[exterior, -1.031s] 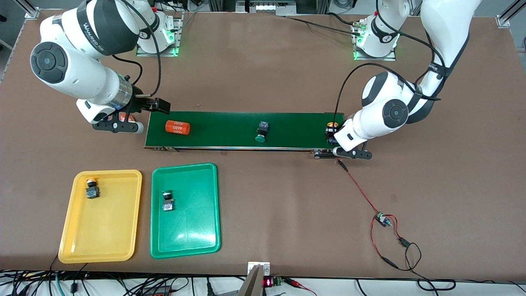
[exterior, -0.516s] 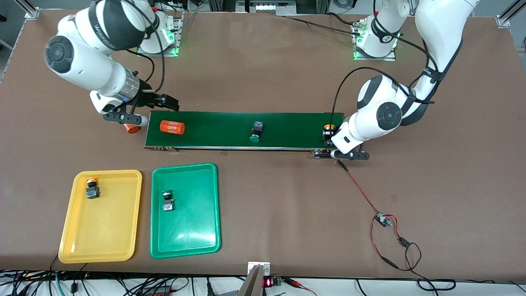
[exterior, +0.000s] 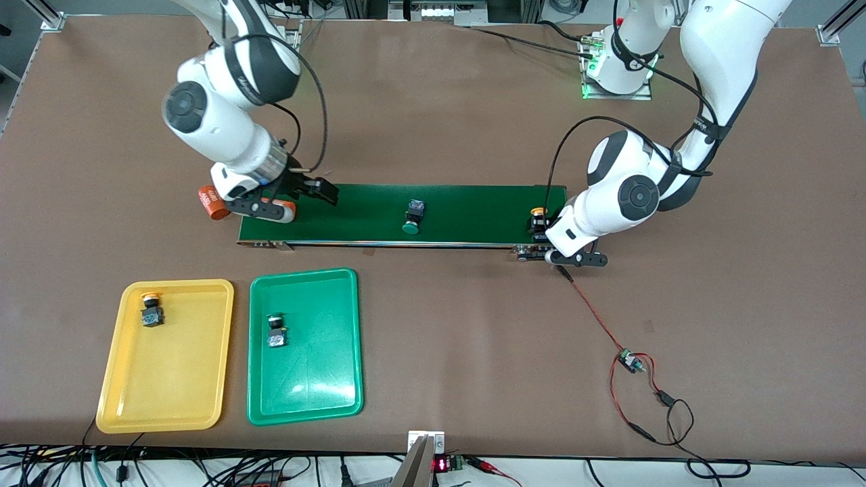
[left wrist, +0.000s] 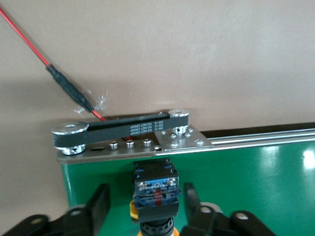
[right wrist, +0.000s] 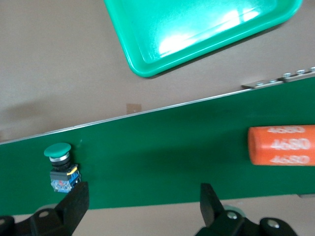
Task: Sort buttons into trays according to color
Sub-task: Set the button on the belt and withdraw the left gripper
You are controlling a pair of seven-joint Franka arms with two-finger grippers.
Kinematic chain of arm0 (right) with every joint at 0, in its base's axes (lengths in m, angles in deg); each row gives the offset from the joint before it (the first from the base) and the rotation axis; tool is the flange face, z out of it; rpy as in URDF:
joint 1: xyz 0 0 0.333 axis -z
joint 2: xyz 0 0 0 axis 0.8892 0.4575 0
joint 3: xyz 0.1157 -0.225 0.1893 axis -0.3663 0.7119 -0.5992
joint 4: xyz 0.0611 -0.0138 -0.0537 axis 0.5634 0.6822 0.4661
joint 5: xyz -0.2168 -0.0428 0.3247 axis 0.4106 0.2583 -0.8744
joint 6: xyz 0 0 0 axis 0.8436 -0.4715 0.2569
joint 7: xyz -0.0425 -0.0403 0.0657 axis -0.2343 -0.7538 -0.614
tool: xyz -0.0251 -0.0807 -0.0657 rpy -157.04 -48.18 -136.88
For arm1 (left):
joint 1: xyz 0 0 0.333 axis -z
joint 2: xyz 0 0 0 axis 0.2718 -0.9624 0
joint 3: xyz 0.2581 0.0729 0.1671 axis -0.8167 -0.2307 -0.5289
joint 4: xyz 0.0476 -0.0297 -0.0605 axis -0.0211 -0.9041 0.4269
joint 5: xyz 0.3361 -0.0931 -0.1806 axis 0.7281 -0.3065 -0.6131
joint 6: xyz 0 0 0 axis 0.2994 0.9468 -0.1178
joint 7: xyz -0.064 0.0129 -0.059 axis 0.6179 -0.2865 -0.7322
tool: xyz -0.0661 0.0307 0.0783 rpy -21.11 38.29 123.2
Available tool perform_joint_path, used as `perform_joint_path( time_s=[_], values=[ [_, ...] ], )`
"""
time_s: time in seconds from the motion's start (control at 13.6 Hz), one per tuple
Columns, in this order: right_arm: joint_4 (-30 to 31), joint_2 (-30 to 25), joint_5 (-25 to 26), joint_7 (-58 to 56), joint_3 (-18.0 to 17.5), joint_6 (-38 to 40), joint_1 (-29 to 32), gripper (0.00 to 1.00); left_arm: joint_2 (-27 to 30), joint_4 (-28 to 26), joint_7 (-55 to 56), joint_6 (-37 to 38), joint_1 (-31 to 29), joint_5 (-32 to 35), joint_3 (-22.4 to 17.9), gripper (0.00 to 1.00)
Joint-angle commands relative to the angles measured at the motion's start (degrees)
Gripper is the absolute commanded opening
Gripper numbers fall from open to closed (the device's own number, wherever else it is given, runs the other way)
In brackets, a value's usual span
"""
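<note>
1. The left gripper is set low over the conveyor belt's end toward the left arm, its jaws parted, with a clear gap on each side of the yellow button lying between them; the button is judged just set on the belt so it can be carried along.
2. The right gripper is held spread wide and empty over the belt's other end, presumably placed to receive arriving items; an orange cylinder lies on the belt just beside it.
3. A green button lies mid-belt, between the two grippers.
4. A second orange cylinder rests off the belt's end, likely set aside as a non-task item.
5. Nearer the front camera, the yellow tray holds one yellow button and the green tray one green button; sorting is judged half done.
</note>
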Motion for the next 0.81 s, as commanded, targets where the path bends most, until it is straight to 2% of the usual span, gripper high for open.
perform_joint_path(
  time_s=[0.0,0.15,0.29,0.52,0.74],
  values=[
    [-0.6,2.1,7.4,7.7,0.3,-1.3,-2.0,1.0,7.7,0.2,-1.1,6.9,0.8,-1.0,-0.8,1.0],
    [-1.0,3.1,14.0,14.9,0.2,-1.2,-3.8,1.0,13.1,1.4,-0.9,9.8,0.0,-1.0,-0.9,1.0],
    [-1.7,3.6,15.0,14.1,0.2,-1.1,-3.8,1.0,16.3,4.3,-0.6,14.4,-1.0,-0.4,-1.9,1.0],
    [-3.2,5.1,15.2,13.9,0.0,-0.5,-4.1,1.0,18.1,10.9,-1.0,21.1,-1.0,1.1,-10.2,1.0],
    [-5.5,8.2,15.3,14.6,-0.2,-0.6,-5.4,1.0,18.5,17.5,-1.3,26.4,-1.1,1.1,-15.3,1.0]
  ],
)
